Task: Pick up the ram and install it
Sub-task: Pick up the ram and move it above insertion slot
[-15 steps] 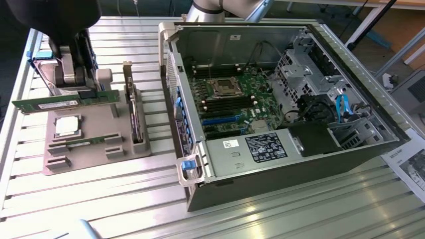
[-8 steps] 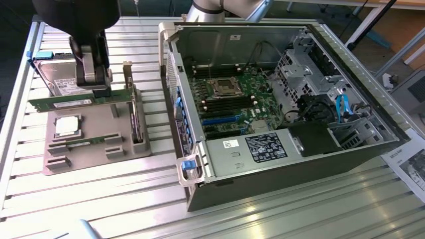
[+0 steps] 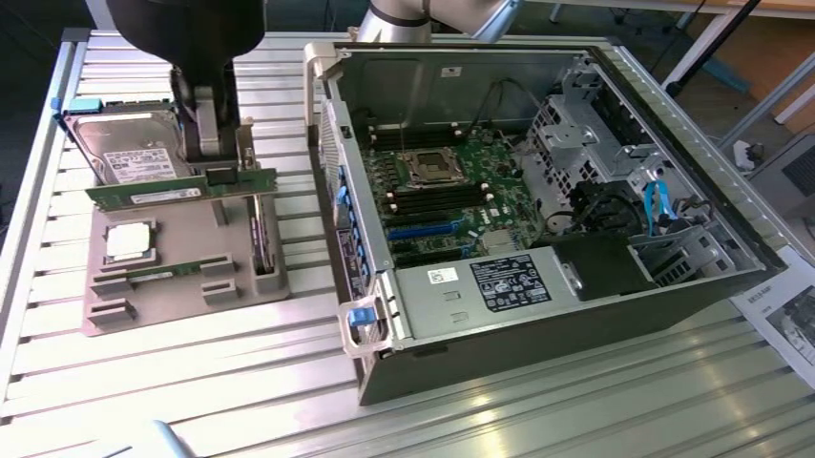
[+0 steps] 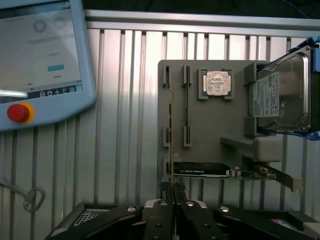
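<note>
Gripping the ram (image 3: 147,194) near its right-hand end as the exterior view shows it, the gripper (image 3: 219,177) is clenched on the green stick. It holds the stick level and on edge over the near part of the grey parts tray (image 3: 191,310), and the stick looks raised off it. In the wrist view the stick is a thin line running out from between the closed fingers (image 4: 162,212).

Well behind the stick, at the tray's far left corner, a hard drive (image 3: 128,153) leans on its side in a blue-ended carrier. A silver processor (image 3: 129,242) lies flat in its pocket on the tray. A dark expansion card (image 3: 261,243) stands on edge along the tray's right side, close to the gripper. A second green stick (image 3: 163,277) sits low in a slot beside the processor.

To the exterior view's right lies the open computer case (image 3: 637,305), its near wall standing between tray and motherboard (image 3: 446,205). A teach pendant (image 4: 40,60) rests on the slatted table (image 3: 191,382).
</note>
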`<state>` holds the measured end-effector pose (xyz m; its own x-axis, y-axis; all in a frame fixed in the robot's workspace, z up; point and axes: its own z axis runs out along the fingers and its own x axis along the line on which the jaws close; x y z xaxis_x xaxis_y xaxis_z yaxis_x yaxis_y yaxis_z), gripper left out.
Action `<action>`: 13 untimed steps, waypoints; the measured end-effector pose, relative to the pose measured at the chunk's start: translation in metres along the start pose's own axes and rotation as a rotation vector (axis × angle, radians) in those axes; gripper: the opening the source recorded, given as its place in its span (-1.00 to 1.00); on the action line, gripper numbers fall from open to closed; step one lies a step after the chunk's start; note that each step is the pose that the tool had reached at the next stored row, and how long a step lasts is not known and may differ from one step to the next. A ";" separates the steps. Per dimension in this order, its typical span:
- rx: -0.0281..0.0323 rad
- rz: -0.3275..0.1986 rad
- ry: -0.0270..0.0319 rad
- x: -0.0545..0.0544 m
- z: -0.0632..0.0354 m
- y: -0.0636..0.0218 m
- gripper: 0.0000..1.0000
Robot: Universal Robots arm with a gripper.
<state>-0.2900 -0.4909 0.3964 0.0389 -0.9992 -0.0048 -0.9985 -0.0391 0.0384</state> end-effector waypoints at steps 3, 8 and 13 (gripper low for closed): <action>-0.0006 0.000 0.0000 0.000 -0.0003 -0.0079 -0.76; -0.0016 0.000 -0.0001 0.001 -0.0008 -0.0195 -0.76; -0.0024 0.000 0.0000 0.002 -0.0012 -0.0293 -0.76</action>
<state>-0.2606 -0.4915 0.3964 0.0389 -0.9992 -0.0048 -0.9984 -0.0390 0.0407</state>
